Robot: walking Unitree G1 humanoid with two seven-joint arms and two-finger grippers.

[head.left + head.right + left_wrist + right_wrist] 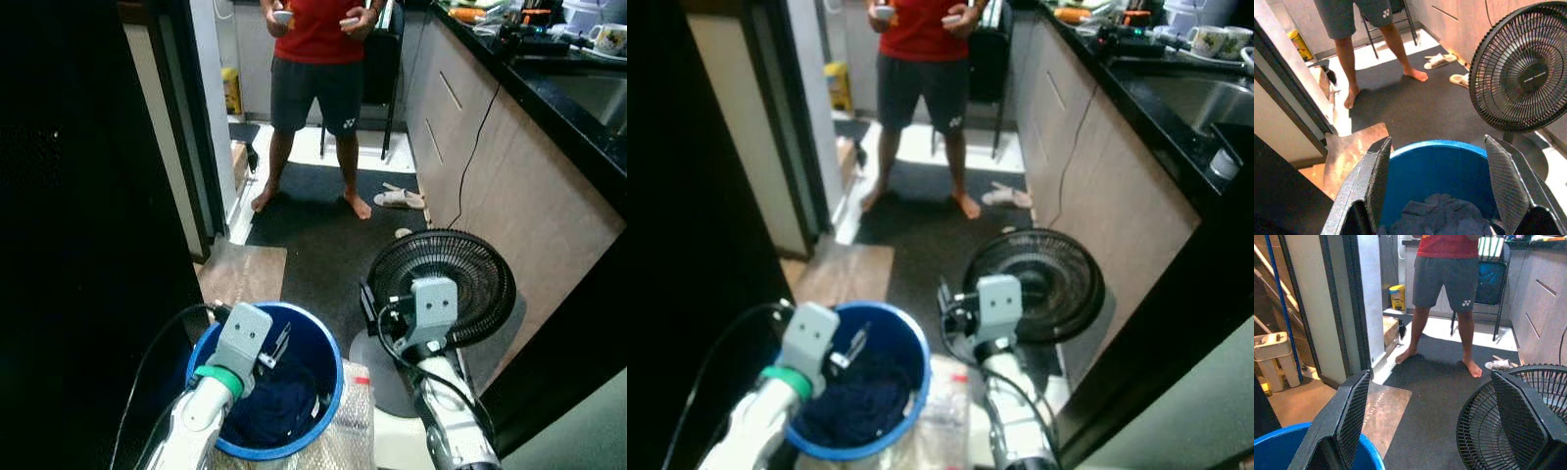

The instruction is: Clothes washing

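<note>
My left claw (1437, 196) hangs wide open over the blue bucket (328, 392), holding nothing; the dark clothes (1442, 215) lie inside. My right claw (1437, 426) is spread too, empty, beside the bucket near the fan (446, 284). Risk as I judge it: swinging right clips the fan. A person (318, 59) stands beyond.

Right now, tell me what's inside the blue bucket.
The blue bucket holds crumpled dark blue clothes lying low inside. The left gripper hangs open over them. Whatever lies beneath the clothes, and the bucket's bottom, is covered.
</note>
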